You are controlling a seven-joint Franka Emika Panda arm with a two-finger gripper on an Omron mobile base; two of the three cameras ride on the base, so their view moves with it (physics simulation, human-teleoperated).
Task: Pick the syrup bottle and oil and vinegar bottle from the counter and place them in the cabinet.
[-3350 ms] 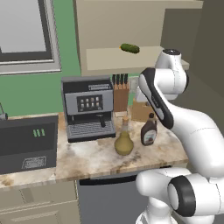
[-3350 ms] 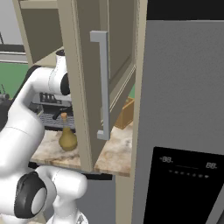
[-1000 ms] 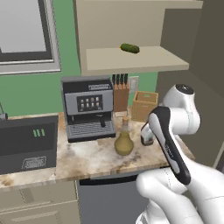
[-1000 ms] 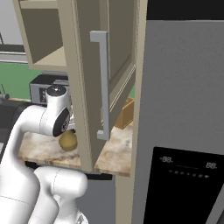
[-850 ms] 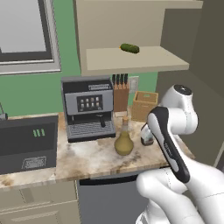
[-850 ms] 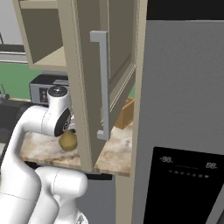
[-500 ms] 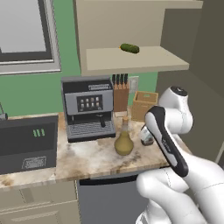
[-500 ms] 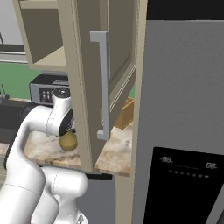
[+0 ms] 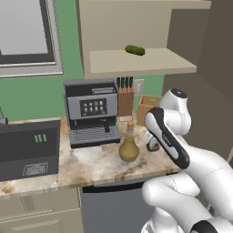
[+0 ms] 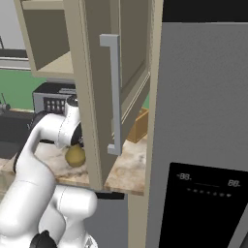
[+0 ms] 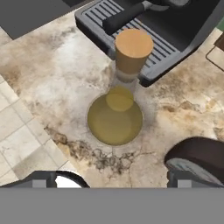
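The oil and vinegar bottle (image 9: 129,148) stands on the marbled counter (image 9: 91,166) in front of the coffee machine; its olive-yellow belly and cork top sit in the middle of the hand view (image 11: 116,116), and its belly also peeks past the arm (image 10: 75,156). The syrup bottle appears as a dark brown shape (image 11: 197,153) at the hand view's lower right; in the left base view my arm covers only its upper part. My gripper (image 11: 112,183) hovers over the counter just right of the olive bottle, open, with nothing between its fingers. The cabinet shelf (image 9: 141,61) hangs above.
A small green pickle (image 9: 135,50) lies on the cabinet shelf. A coffee machine (image 9: 91,111), a knife block (image 9: 125,98) and a wooden box (image 9: 148,107) line the counter's back. A dark sink (image 9: 27,148) sits left. The open cabinet door (image 10: 111,92) and fridge (image 10: 203,145) stand right.
Over the last second my arm has eased a little left, toward the bottles. A few seconds back it stood higher and the syrup bottle showed; my arm now hides part of it.
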